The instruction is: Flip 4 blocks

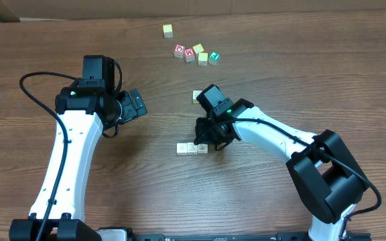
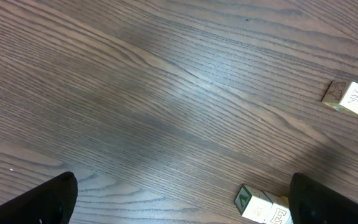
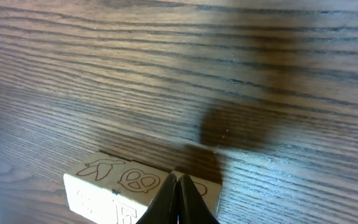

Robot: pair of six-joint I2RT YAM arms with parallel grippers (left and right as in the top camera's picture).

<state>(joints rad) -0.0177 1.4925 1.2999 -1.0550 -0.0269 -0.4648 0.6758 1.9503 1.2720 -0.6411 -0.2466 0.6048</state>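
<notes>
Blocks [image 1: 191, 148] sit three in a row on the bench [image 1: 267, 60], touching side to side, their pale top faces carrying faint outline drawings. Over the row's right end stands the right pincer [image 1: 206, 142], its jaws pressed fully together with nothing between them. In the right wrist view the joined fingertips [image 3: 169, 202] point down at the seam between the middle block [image 3: 139, 182], which bears a pretzel drawing, and the right-end block [image 3: 205, 188]. Whether they actually press on the wood cannot be told. The fourth block [image 1: 197, 96] lies alone beyond the row, apart from it and just beside the right arm's wrist. Well to the left of the row and somewhat beyond it hovers the left pincer [image 1: 134, 105], its jaws spread as wide as they go and holding nothing. A cluster of coloured cubes [image 1: 196, 53] and a lone yellow cube [image 1: 168, 30] lie far beyond the row.
</notes>
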